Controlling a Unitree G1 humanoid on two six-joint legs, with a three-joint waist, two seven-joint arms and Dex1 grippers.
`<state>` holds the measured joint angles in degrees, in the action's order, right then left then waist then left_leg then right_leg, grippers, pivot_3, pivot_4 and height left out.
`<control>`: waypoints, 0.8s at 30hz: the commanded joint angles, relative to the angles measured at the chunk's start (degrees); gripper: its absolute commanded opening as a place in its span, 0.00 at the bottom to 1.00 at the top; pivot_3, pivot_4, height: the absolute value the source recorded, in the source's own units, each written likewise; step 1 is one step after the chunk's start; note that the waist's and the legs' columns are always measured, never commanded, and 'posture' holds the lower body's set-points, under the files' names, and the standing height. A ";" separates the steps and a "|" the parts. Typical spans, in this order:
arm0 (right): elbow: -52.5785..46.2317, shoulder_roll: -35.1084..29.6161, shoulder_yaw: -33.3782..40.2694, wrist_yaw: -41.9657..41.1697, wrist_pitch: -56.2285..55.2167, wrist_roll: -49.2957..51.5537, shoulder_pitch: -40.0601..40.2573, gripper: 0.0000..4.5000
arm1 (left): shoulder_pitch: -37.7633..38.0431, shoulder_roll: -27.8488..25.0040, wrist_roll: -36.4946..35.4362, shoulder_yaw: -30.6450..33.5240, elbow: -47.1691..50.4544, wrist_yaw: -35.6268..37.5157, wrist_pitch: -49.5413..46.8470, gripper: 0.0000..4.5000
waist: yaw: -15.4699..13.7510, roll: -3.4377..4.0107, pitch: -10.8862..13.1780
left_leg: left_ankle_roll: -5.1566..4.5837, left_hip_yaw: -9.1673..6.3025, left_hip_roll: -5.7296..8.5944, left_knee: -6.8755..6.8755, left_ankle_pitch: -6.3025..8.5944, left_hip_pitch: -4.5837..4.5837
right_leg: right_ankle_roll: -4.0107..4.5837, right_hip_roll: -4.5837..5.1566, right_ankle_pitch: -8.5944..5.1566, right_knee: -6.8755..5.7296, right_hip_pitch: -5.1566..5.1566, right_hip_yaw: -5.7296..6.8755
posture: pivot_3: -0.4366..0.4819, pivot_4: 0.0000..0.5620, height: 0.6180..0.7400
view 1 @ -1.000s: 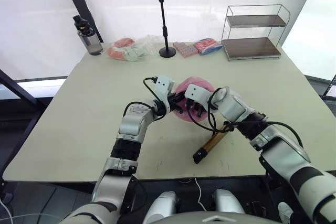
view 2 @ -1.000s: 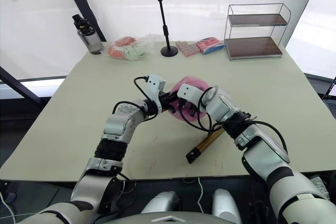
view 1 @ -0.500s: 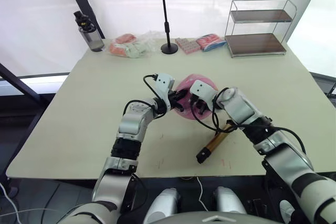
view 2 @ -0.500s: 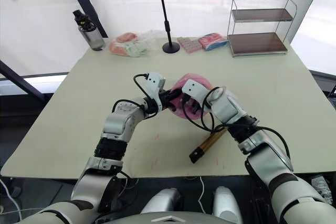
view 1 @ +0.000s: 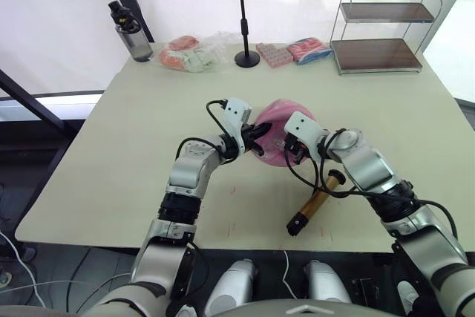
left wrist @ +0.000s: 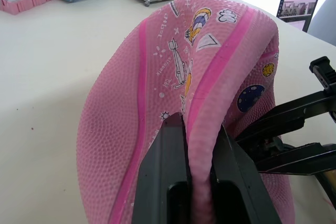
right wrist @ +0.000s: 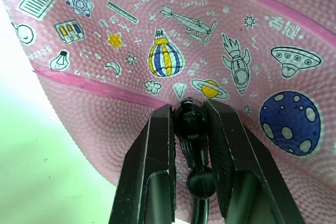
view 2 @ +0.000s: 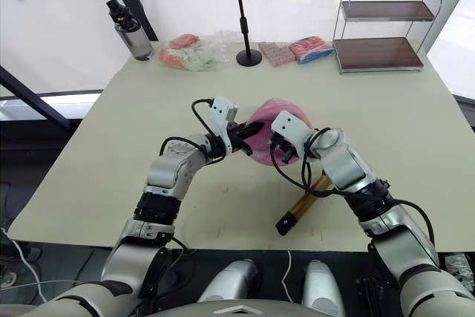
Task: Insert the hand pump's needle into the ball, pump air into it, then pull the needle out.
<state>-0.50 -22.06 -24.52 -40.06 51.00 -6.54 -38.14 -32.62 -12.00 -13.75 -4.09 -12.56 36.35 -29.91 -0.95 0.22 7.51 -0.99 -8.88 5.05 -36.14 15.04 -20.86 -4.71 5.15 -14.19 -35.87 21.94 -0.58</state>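
The pink ball with cartoon prints lies soft and partly folded mid-table. My left gripper is shut on a raised fold of the ball. My right gripper is shut on the needle's small black fitting, which is pressed against the ball's skin; the needle pin itself is hidden. The gold hand pump lies on the table near the front edge, right of the ball. Its black hose loops up to my right gripper.
Along the far edge stand a dark bottle, a plastic bag of packets, a microphone stand, pink packs and a wire shelf rack. The table is bare at the left.
The camera has shifted, so the whole picture moved. Both grippers keep the same hold on the ball and the fitting, and the pump lies where it was.
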 commanded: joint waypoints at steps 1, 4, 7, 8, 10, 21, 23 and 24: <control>1.52 -2.11 1.73 2.36 1.59 -1.44 0.97 0.07 | 2.94 -0.64 1.94 -1.83 -5.82 -0.66 -2.64 0.00 | -0.01 -0.03 0.10 | 0.00 -0.01 0.00 0.00 0.00 -0.01 | 0.00 0.00 0.00 0.00 0.00 0.01 | 0.48 0.27 1.00; 1.49 -2.06 1.90 2.61 1.14 -0.92 1.04 0.07 | 2.78 -0.59 1.95 -1.92 -6.09 -0.65 -2.42 0.00 | -0.01 -0.04 0.17 | 0.00 -0.05 0.01 0.00 0.00 -0.01 | 0.00 0.00 0.00 0.00 -0.01 0.05 | 0.48 0.27 1.00; 1.22 -2.27 2.37 2.63 0.70 -0.39 1.22 0.18 | 2.71 -0.60 2.01 -2.03 -6.22 -0.64 -2.24 0.00 | -0.01 -0.04 0.20 | -0.01 -0.07 0.01 0.00 0.00 -0.01 | 0.00 0.00 0.00 0.00 -0.01 0.08 | 0.48 0.27 1.00; 1.19 -2.28 2.63 2.70 0.60 -0.22 1.26 0.30 | 2.69 -0.59 2.04 -2.07 -6.26 -0.64 -2.19 0.00 | -0.02 -0.04 0.20 | 0.00 -0.08 0.01 0.00 0.00 -0.01 | 0.00 0.00 0.00 0.00 -0.02 0.09 | 0.48 0.27 1.00; 1.20 -2.51 2.95 3.09 -0.08 -0.08 1.28 0.48 | 2.68 -0.61 2.07 -2.13 -6.15 -0.64 -2.12 0.00 | 0.02 -0.12 0.32 | 0.00 -0.11 0.02 0.00 0.00 -0.02 | 0.00 0.01 0.00 0.00 -0.03 0.11 | 0.48 0.27 1.00; -5.64 -5.76 6.56 2.12 -3.94 4.21 4.28 0.99 | 2.68 -0.78 2.06 -2.34 -5.71 -0.53 -1.93 0.00 | 0.03 -0.19 0.47 | 0.00 -0.11 0.00 -0.02 -0.01 -0.05 | -0.02 -0.01 0.01 -0.01 -0.01 0.12 | 0.48 0.27 1.00; -7.84 -6.26 8.39 2.09 -4.80 5.72 5.66 0.99 | 2.67 -0.70 2.06 -2.36 -5.70 -0.49 -1.90 0.00 | -0.02 -0.21 0.52 | 0.04 -0.11 0.01 -0.02 -0.04 -0.08 | -0.02 0.00 0.01 0.01 0.00 0.11 | 0.48 0.27 1.00; -9.32 -6.54 9.66 1.71 -5.47 6.80 6.73 0.99 | 2.66 -0.67 2.08 -2.37 -5.76 -0.45 -1.84 0.00 | -0.02 -0.22 0.56 | 0.07 -0.11 0.02 -0.02 -0.06 -0.10 | -0.01 0.01 0.00 0.01 0.01 0.11 | 0.48 0.27 1.00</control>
<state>-6.53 -27.43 -18.88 -38.78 46.84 -0.62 -31.87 -33.34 -12.20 -13.73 -4.10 -13.16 36.43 -29.17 -0.97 0.00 8.07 -0.91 -8.99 5.06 -36.17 14.99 -20.98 -4.72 5.16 -14.18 -35.85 21.96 -0.47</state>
